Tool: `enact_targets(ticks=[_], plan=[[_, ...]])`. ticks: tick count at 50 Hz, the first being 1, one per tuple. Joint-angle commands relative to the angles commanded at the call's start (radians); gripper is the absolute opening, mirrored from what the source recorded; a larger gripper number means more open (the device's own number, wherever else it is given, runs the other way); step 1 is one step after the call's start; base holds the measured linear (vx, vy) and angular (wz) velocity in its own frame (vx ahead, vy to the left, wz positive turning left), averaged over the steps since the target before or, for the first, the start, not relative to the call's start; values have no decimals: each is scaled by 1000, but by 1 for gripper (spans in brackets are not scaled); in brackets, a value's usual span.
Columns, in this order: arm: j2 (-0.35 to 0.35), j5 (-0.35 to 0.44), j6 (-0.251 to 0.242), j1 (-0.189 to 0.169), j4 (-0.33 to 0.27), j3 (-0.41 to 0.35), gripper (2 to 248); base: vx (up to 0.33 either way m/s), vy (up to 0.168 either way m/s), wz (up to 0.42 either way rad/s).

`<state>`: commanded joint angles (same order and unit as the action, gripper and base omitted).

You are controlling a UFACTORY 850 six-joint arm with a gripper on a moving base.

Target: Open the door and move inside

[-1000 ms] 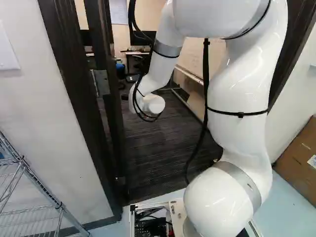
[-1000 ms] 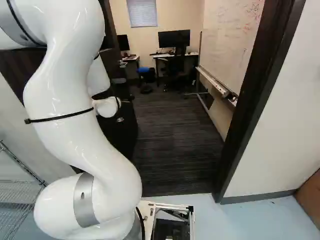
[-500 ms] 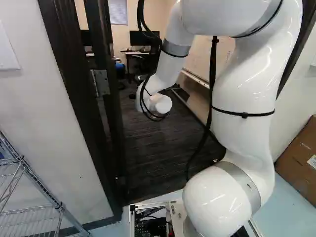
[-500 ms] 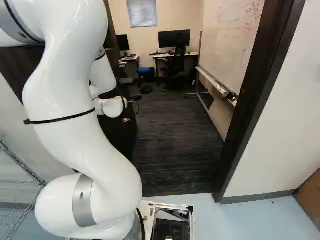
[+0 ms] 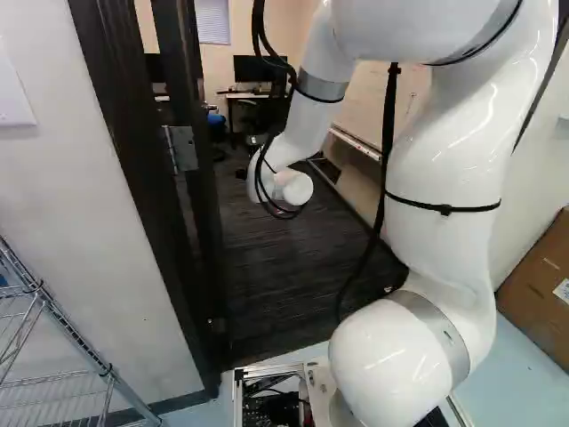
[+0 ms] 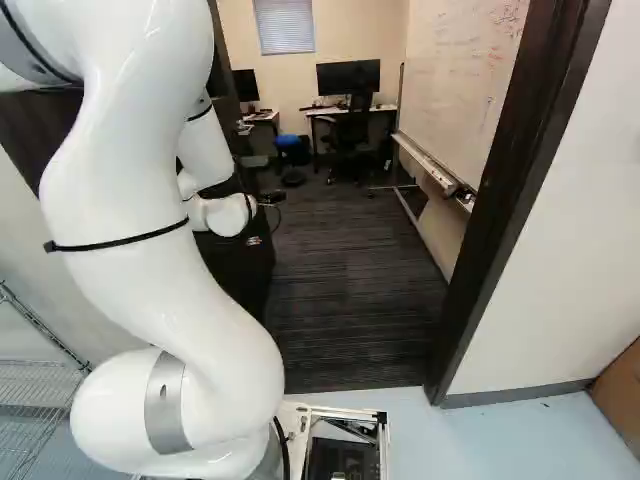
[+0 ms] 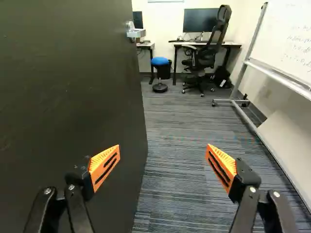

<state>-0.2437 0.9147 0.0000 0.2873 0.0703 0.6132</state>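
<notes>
The dark door (image 7: 73, 97) stands swung inward, its hinge (image 5: 181, 149) at the left of the doorway in the left base view. Its metal handle (image 7: 135, 32) is on the far edge, ahead of the gripper. In the right base view the gripper (image 6: 254, 240) shows only in part beyond the white wrist, against the door. Seen from the wrist, the gripper (image 7: 163, 167) is open with nothing between its orange pads. One finger overlaps the door face, the other the carpet beyond the door's edge; contact with the door cannot be told.
Dark door frame posts (image 6: 520, 180) flank the opening. Inside are grey carpet (image 7: 184, 126), a whiteboard on a wheeled stand (image 7: 286, 73), desks with monitors, an office chair (image 7: 206, 48) and a blue stool (image 7: 160, 61). A wire rack (image 5: 53, 311) and a cardboard box (image 5: 538, 285) stand outside.
The arm's wrist has shifted to the right across the doorway in both base views, mostly in the first half second. The base and the door have not visibly moved.
</notes>
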Motion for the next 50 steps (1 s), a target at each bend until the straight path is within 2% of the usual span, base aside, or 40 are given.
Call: enact_targets(ticks=[25, 50], plan=[[107, -9, 0, -59, -14, -107, 247, 0, 0, 0], [280, -23, 0, -154, -38, -281, 247, 0, 0, 0]])
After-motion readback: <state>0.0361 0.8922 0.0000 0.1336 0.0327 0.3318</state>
